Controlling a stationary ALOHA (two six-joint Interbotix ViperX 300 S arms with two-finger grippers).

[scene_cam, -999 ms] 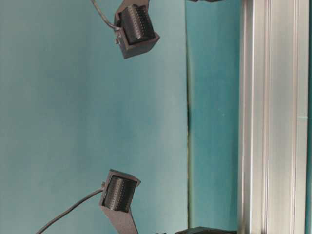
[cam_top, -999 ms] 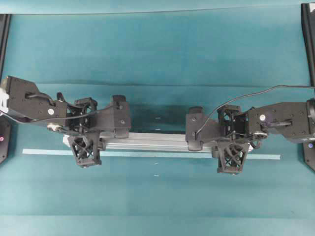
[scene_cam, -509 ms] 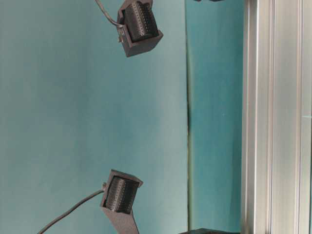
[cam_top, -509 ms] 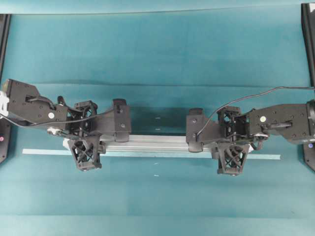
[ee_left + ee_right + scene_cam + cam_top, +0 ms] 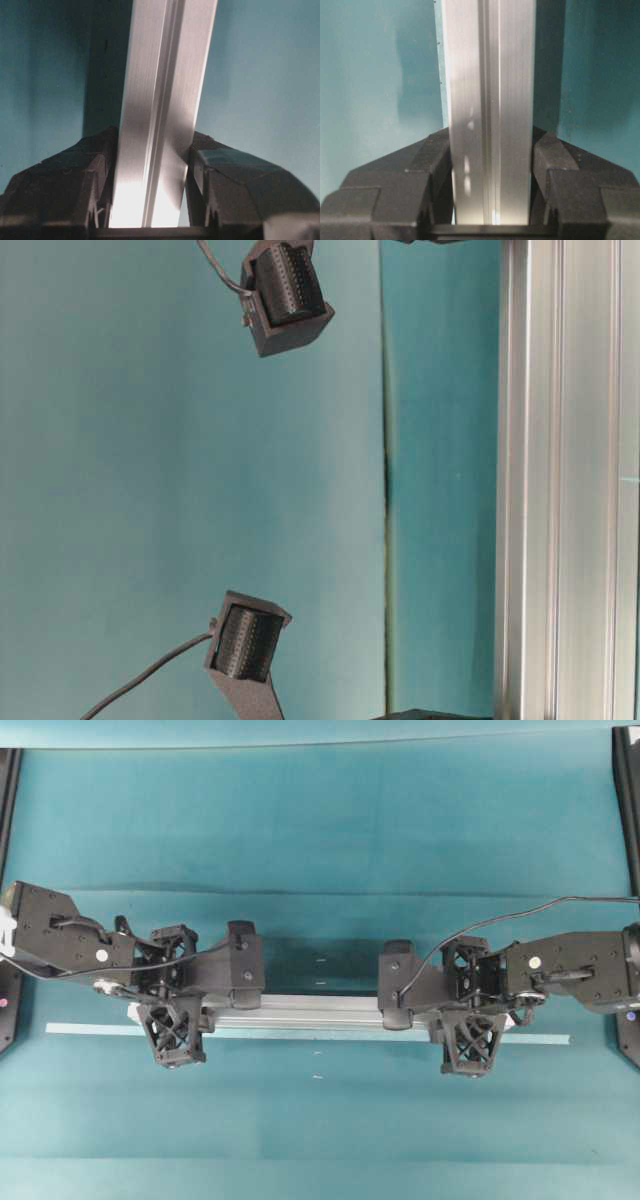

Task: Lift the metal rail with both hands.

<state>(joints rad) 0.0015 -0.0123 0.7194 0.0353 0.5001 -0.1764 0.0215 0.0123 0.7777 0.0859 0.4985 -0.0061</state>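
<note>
The metal rail (image 5: 320,1010) is being held level and crosswise in the overhead view, spanning the middle of the teal table (image 5: 320,820), with a dark shadow being cast on the cloth just behind it. A thin pale-blue tape strip (image 5: 90,1029) is lying on the table along the rail's near side, its ends reaching out past both grippers. In the table-level view the rail (image 5: 565,480) is being shown as a long grooved silver bar running along the right edge of the picture.

Near the rail's left end, the bar is being clamped by the left gripper (image 5: 172,992), one lattice finger being pressed against the far side and the other against the near side. In the left wrist view the rail (image 5: 160,115) is being gripped between the two black fingers (image 5: 75,185), both of which are touching its flanks, so the jaws are being kept partly closed to the rail's width.

Near the right end, the rail is being gripped in the same way by the right gripper (image 5: 468,1000). In the right wrist view the bar (image 5: 490,110) is being squeezed between the fingers (image 5: 415,175), with no gap showing on either side.
</note>
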